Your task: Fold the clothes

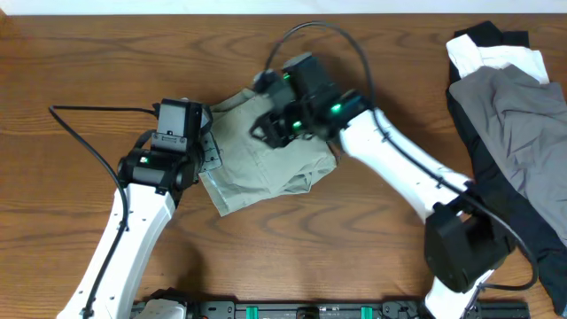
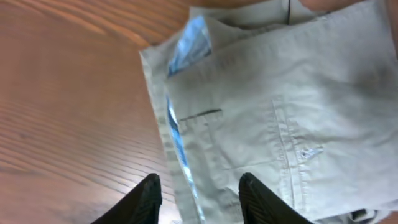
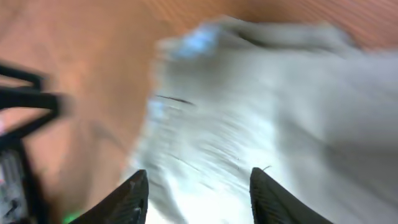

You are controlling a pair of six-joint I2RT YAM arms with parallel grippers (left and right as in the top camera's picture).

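Observation:
The clothes, a pair of light khaki-green shorts [image 1: 266,168], lie folded into a compact bundle in the middle of the table. My left gripper [image 1: 211,152] sits at their left edge. In the left wrist view it [image 2: 199,190] is open, its fingers straddling the hem of the shorts [image 2: 273,112] well above the cloth and clamping nothing. My right gripper [image 1: 267,128] hovers over the bundle's top. The blurred right wrist view shows it [image 3: 199,186] open above the pale fabric [image 3: 261,112], holding nothing.
A heap of other garments lies at the right edge: a slate-grey one [image 1: 514,111] over black and white pieces [image 1: 496,55]. The right arm's base [image 1: 461,244] stands front right. A black cable [image 1: 89,111] runs left of the left arm.

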